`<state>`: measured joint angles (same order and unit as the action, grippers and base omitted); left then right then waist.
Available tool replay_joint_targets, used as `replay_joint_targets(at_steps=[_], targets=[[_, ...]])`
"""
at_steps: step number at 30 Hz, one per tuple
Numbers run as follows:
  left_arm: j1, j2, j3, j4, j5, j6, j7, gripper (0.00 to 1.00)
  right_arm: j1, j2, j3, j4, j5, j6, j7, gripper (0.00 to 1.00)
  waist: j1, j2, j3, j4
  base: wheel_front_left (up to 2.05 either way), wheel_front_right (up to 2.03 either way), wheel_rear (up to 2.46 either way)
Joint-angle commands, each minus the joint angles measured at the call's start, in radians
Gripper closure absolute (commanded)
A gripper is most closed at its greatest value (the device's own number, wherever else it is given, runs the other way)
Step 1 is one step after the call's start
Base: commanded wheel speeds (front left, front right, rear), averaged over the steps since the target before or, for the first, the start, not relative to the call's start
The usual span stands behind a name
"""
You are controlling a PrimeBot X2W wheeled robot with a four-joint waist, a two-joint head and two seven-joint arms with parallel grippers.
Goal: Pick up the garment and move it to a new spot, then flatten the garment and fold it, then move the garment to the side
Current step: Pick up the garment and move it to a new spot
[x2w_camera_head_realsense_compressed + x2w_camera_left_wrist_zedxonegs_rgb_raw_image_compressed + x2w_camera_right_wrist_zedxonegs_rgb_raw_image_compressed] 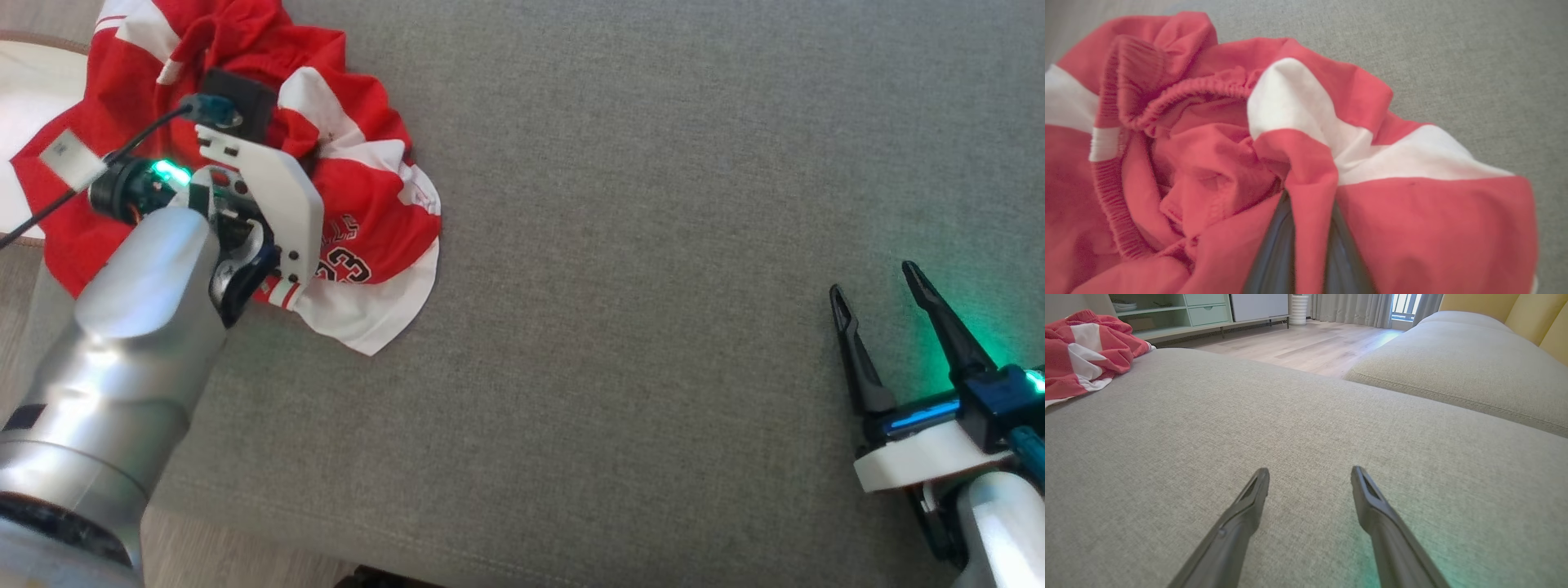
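The garment (pixel 367 204) is a pair of red and white shorts with a number on it, crumpled in a heap at the far left of the grey sofa cushion (pixel 620 245). My left wrist (pixel 269 204) stands over the heap, fingers down in the cloth. In the left wrist view my left gripper (pixel 1310 196) is shut on a raised red fold of the garment (pixel 1306 122), its dark fingers (pixel 1274 253) either side of the fold. My right gripper (pixel 873 282) rests open at the lower right, low over bare cushion, far from the garment (pixel 1081 359). Nothing lies between the right gripper's (pixel 1310 472) fingers.
The cushion's front edge (pixel 490 563) runs along the bottom of the head view. A white round surface (pixel 33 90) lies beyond the garment at the upper left. A second cushion (pixel 1453 367), wooden floor (pixel 1306 343) and a green cabinet (pixel 1167 314) lie beyond.
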<state>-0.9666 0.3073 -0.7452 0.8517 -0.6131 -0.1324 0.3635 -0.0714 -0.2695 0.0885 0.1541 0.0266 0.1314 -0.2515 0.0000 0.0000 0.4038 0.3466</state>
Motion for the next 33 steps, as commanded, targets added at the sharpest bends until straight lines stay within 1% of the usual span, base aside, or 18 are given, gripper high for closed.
replay_joint_targets(at_steps=[1,5,9,13,14,15,19,22,25,28,33], targets=[[-0.067,0.047,0.024,-0.005,-0.006,0.002,-0.023,1.0,0.001,-0.009,0.021,-0.023,0.003,-0.001,-0.01,0.0,0.0,0.0,-0.007,0.002,0.0,0.0,0.0],[-0.117,0.058,0.019,0.022,0.002,0.002,-0.12,1.0,-0.007,0.012,0.038,-0.009,0.008,-0.001,-0.01,0.0,0.0,0.0,-0.054,-0.009,0.0,0.0,0.0],[-0.174,0.072,0.011,0.017,0.02,0.002,-0.218,1.0,-0.01,0.046,0.051,0.013,0.018,-0.001,-0.01,0.0,0.0,0.0,-0.136,-0.038,0.0,0.0,0.0],[-0.216,0.076,-0.006,-0.017,0.015,0.002,-0.27,1.0,0.005,0.091,0.059,0.028,0.026,-0.001,-0.01,0.0,0.0,0.0,-0.231,-0.088,0.0,0.0,0.0],[-0.233,0.086,-0.015,-0.05,0.002,0.002,-0.282,1.0,0.016,0.116,0.057,0.032,0.03,-0.001,-0.01,0.0,0.0,0.0,-0.272,-0.124,0.0,0.0,0.0],[-0.233,0.086,-0.015,-0.05,0.002,0.002,-0.282,1.0,0.016,0.116,0.057,0.032,0.03,-0.001,-0.01,0.0,0.0,0.0,-0.272,-0.124,0.0,0.0,0.0],[-0.268,0.118,-0.064,-0.13,0.013,0.002,-0.276,1.0,0.046,0.154,0.059,0.048,0.034,-0.001,-0.01,0.0,0.0,0.0,-0.344,-0.201,0.0,0.0,0.0],[-0.294,0.125,-0.098,-0.22,0.015,0.002,-0.252,1.0,0.066,0.177,0.057,0.051,0.04,-0.001,-0.01,0.0,0.0,0.0,-0.391,-0.284,0.0,0.0,0.0],[-0.301,0.114,-0.109,-0.28,0.008,0.002,-0.238,1.0,0.074,0.188,0.05,0.046,0.042,-0.001,-0.01,0.0,0.0,0.0,-0.4,-0.342,0.0,0.0,0.0],[-0.296,0.101,-0.112,-0.318,0.002,0.012,-0.231,1.0,0.068,0.196,0.051,0.041,0.043,-0.001,-0.01,0.0,0.0,0.0,-0.389,-0.407,0.0,0.0,0.0],[-0.265,0.058,-0.128,-0.356,0.001,0.04,-0.243,1.0,0.046,0.207,0.045,0.03,0.049,-0.001,-0.01,0.0,0.0,0.0,-0.329,-0.5,0.0,0.0,0.0]])
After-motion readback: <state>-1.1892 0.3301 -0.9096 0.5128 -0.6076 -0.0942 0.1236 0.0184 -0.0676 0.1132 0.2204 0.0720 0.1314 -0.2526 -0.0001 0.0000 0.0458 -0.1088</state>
